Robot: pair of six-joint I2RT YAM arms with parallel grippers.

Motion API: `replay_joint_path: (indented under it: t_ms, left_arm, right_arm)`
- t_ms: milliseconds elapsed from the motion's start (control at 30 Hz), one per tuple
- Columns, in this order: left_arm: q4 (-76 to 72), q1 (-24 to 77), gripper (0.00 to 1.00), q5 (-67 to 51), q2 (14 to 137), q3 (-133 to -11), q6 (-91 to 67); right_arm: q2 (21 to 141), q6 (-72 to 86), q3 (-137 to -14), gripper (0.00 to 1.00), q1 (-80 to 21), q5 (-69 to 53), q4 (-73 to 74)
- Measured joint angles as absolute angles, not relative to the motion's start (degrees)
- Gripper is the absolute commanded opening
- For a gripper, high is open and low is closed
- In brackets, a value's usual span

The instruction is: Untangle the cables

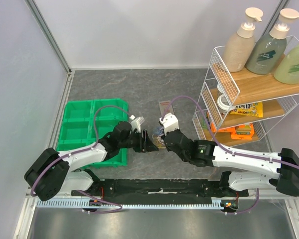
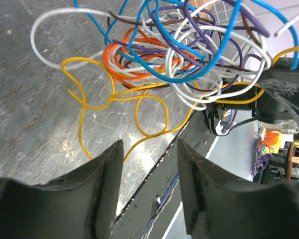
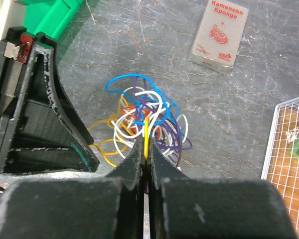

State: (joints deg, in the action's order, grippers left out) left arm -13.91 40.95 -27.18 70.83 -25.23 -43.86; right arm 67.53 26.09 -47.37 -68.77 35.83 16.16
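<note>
The cables (image 3: 144,117) hang in one tangled knot of yellow, blue, purple, orange and white wires above the grey table. In the left wrist view the knot (image 2: 184,55) fills the upper middle, with yellow loops (image 2: 149,114) hanging out of it. My right gripper (image 3: 146,149) is shut on a yellow cable (image 3: 147,133) that runs up out of the knot. My left gripper (image 2: 149,149) is open and empty, just short of the knot. In the top view both grippers meet at the knot (image 1: 158,141), which is mostly hidden there.
A green compartment bin (image 1: 92,127) stands at the left. A grey sponge packet (image 3: 220,36) lies beyond the knot. A white wire rack (image 1: 249,97) with bottles and snacks stands at the right. The left gripper's black frame (image 3: 35,109) is close beside the knot.
</note>
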Motion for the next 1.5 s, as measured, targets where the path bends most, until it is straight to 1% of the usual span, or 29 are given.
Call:
replay_joint_path:
  t_ms: [33,100,133,167,200,267,300,367,467,500,533,567,600,633,667,700,767,933,967,1000,1067,1133,1167,1233,1267,1333,1400,1500]
  left_arm:
    - [-14.0,41.4,0.41,-27.2,71.0,-25.5,-43.8]
    - [-14.6,41.8,0.33,-27.4,71.4,-26.0,-43.7]
    - [-15.0,42.0,0.23,-27.5,71.5,-26.1,-43.6]
    - [-15.2,42.2,0.03,-27.6,71.5,-26.1,-43.5]
    - [-15.4,42.3,0.02,-27.7,71.4,-26.1,-43.5]
    - [-15.3,42.6,0.02,-27.8,70.8,-26.1,-42.9]
    - [-15.1,42.6,0.02,-27.8,70.2,-26.1,-42.8]
    - [-14.9,42.8,0.02,-27.8,68.7,-26.1,-42.7]
    - [-13.9,42.9,0.02,-27.7,65.9,-26.1,-42.5]
    - [-13.2,42.9,0.02,-27.6,64.8,-26.1,-42.5]
    - [-12.7,42.9,0.04,-27.5,63.9,-26.1,-42.5]
    - [-12.0,42.9,0.11,-27.4,62.8,-26.1,-42.5]
    - [-11.5,42.9,0.20,-27.2,62.0,-26.1,-42.5]
    - [-10.8,42.9,0.25,-27.0,61.2,-26.1,-42.5]
    - [-10.2,42.9,0.32,-26.6,60.6,-26.2,-42.5]
    - [-9.5,42.9,0.36,-26.4,60.2,-26.3,-42.4]
    - [-8.4,42.9,0.41,-25.8,60.2,-26.5,-42.4]
    - [-7.0,42.9,0.50,-25.6,60.4,-26.6,-42.4]
    - [-6.9,42.9,0.51,-25.6,60.4,-26.6,-42.4]
    - [-6.9,42.9,0.52,-25.6,60.5,-26.6,-42.4]
    - [-6.9,42.9,0.55,-25.6,60.9,-26.7,-42.4]
    - [-6.8,42.9,0.58,-25.7,61.5,-26.9,-42.4]
    - [-6.8,42.9,0.60,-25.6,61.8,-27.0,-42.4]
    - [-6.9,42.9,0.61,-25.7,62.2,-27.5,-42.4]
    - [-6.9,42.9,0.62,-25.7,62.3,-27.7,-42.4]
    - [-7.1,42.9,0.61,-25.9,62.7,-28.4,-42.4]
    - [-7.5,42.9,0.57,-26.8,63.1,-29.4,-42.3]
    - [-9.2,42.9,0.57,-28.3,63.0,-30.8,-40.4]
  right_arm:
    - [67.2,26.5,-47.4,0.00,-68.8,35.6,16.4]
    - [67.1,27.1,-47.4,0.00,-68.8,35.3,16.8]
    - [67.1,27.4,-47.4,0.01,-68.8,35.1,17.1]
    - [67.1,27.6,-47.4,0.05,-68.8,34.9,17.5]
    - [67.1,27.7,-47.5,0.08,-68.8,34.8,18.0]
    - [67.2,28.0,-47.8,0.21,-68.8,34.7,18.9]
    - [67.2,28.2,-47.9,0.23,-68.8,34.6,19.0]
    - [67.2,28.2,-48.1,0.24,-68.8,34.5,19.2]
    - [67.3,28.1,-48.1,0.22,-68.8,34.2,19.4]
    - [67.4,28.1,-48.1,0.24,-68.8,34.1,19.4]
    - [67.6,28.1,-48.1,0.28,-68.8,34.0,19.4]
    - [67.9,28.1,-48.1,0.34,-68.8,33.8,19.5]
    - [68.2,28.1,-48.1,0.40,-68.8,33.7,19.5]
    - [68.7,28.0,-48.1,0.45,-68.8,33.5,19.8]
    - [69.1,28.1,-48.1,0.50,-68.8,33.2,20.1]
    - [69.5,28.1,-48.1,0.54,-68.8,33.0,20.5]
    - [70.2,28.2,-48.0,0.56,-68.7,32.6,21.2]
    - [70.3,28.0,-45.7,0.59,-67.9,32.6,22.2]
    - [70.2,27.8,-45.3,0.59,-67.4,32.6,22.3]
    - [70.1,27.4,-44.9,0.56,-66.8,32.4,22.3]
    - [70.0,26.5,-44.2,0.46,-65.3,31.8,22.3]
    - [69.9,24.9,-43.0,0.28,-63.9,30.7,21.3]
    - [69.8,24.1,-42.3,0.21,-63.3,30.2,20.7]
    - [69.3,22.6,-40.3,0.02,-62.9,29.0,19.5]
    - [69.1,21.8,-39.7,0.00,-62.9,28.3,19.3]
    - [68.4,20.6,-39.2,0.00,-62.9,26.8,19.0]
    - [66.9,19.4,-39.1,0.00,-62.9,24.4,18.3]
    - [63.0,18.0,-39.2,0.00,-62.9,20.4,17.7]
